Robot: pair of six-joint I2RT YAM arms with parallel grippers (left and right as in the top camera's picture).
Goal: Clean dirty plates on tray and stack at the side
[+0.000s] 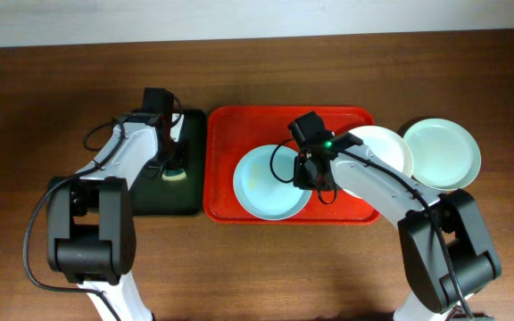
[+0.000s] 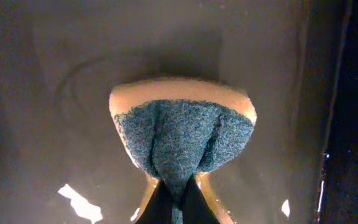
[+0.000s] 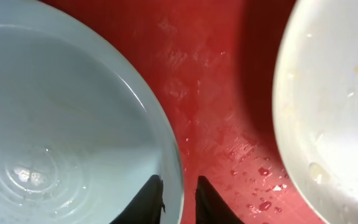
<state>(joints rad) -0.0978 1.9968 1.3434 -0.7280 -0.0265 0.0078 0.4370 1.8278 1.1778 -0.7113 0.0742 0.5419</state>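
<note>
Steadying for the scrub, I judge: the right gripper has its jaws pinching the 3 o'clock rim of the mint-blue plate in the red tray's 9 o'clock half, so next the left gripper, jaws clamped on the sponge, must cross toward 3 o'clock onto it.

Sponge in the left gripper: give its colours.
Sponge: blue scrub face over yellow foam; left wrist view shows best.
</note>
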